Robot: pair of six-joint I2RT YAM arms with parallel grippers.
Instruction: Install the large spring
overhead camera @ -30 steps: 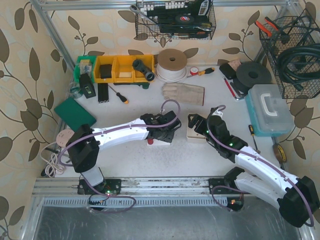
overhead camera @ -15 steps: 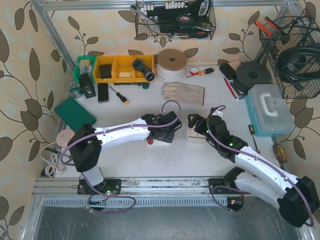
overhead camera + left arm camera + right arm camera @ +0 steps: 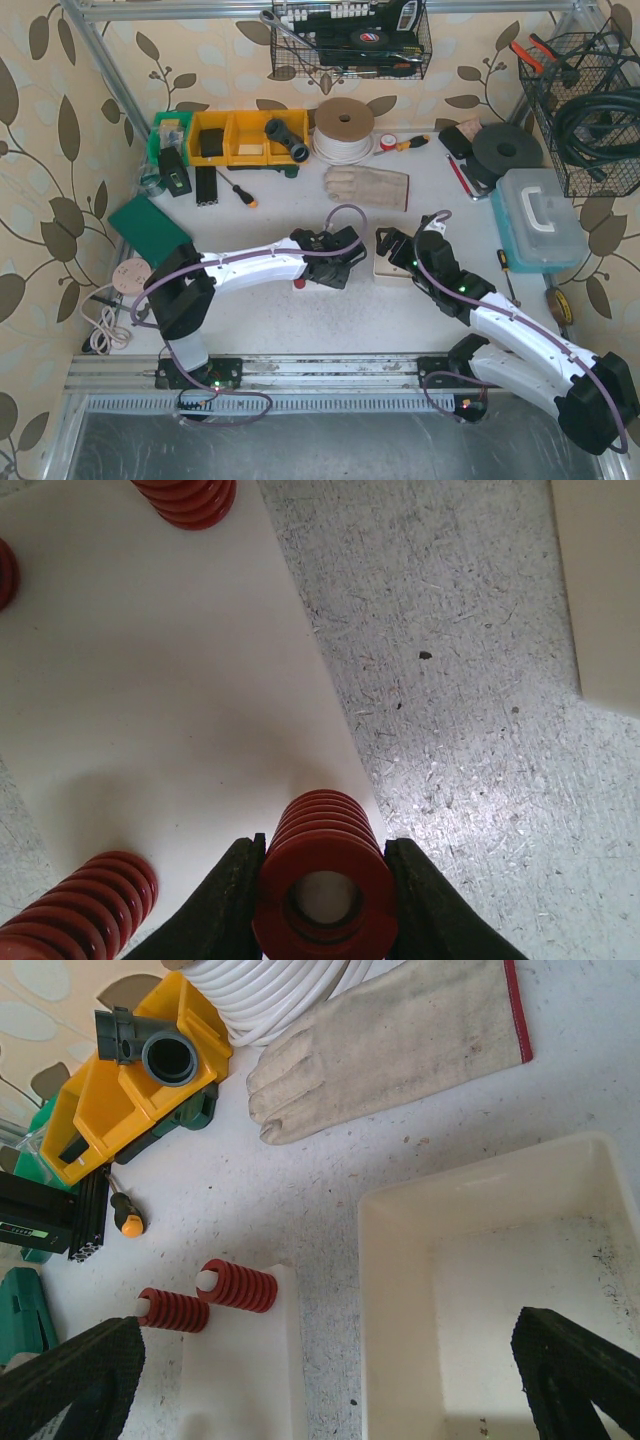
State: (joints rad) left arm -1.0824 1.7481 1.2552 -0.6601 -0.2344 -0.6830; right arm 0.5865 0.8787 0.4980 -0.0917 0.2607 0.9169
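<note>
Spanning the overhead view, the worktop (image 3: 270, 215) carries both my arms, which reach in from its near edge toward the centre. My left arm (image 3: 250, 268) stretches across the middle, and my right arm (image 3: 500, 320) comes in from the near right.

The cream tray (image 3: 395, 1310) sits at centre right. My right pincer (image 3: 325, 1380) hangs over it with its fingers wide apart and nothing between them.

Just left of the tray lies the white plate (image 3: 150, 680). It already bears other red springs: two at its far end (image 3: 240, 1285), each with a white peg showing in its end, and one at the near left of my left wrist view (image 3: 85, 905).

The large spring (image 3: 322, 865) is clamped in my left pincer (image 3: 322, 880), with one black finger (image 3: 235, 900) pressed to each flank. It sits over the plate's right edge, where white gives way to bare worktop. Whether it rests on the plate or hangs just above it I cannot tell.

Its long axis runs straight out from between my fingers, along my own line of reach, with the open bore facing the wrist camera. The plate spreads away to the left and far side of the spring.

I judge that the left arm is the one to seat the spring, and that the move depends on lining this axis up with a free peg, which I cannot see from here.
</note>
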